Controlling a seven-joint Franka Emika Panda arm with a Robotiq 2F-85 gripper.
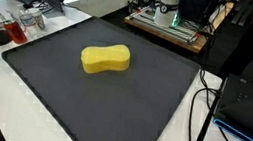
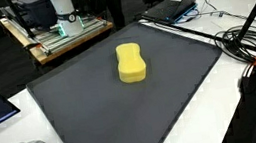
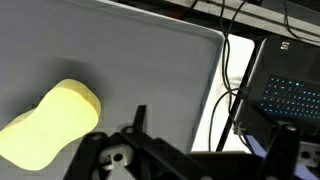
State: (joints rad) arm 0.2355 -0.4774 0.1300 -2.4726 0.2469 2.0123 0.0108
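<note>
Matt foam sponge (image 1: 105, 59) — dull, smooth mat (image 1: 147, 99) (rubbery)

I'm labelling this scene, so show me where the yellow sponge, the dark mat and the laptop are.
yellow sponge (image 1: 105, 59): in an exterior view, middle of its top face.
dark mat (image 1: 110, 114): in an exterior view, bare part in front of the sponge.
laptop (image 3: 290, 95): wrist view, on its lit keyboard.

- I see bright, even indoor light in both exterior views, and the dark mat (image 1: 143, 93) reads flat grey.
- The yellow sponge (image 3: 50, 125), ahead and left of the end effector (image 3: 190, 160), casts only a thin, soft shadow.
- In the wrist view, the end effector is dark, blurred and out of focus.
- To its right, the laptop (image 3: 285, 95) keys glow blue, and the white tabletop (image 3: 215, 110) strip looks washed out.
- All the pictures are small and grainy.
</note>
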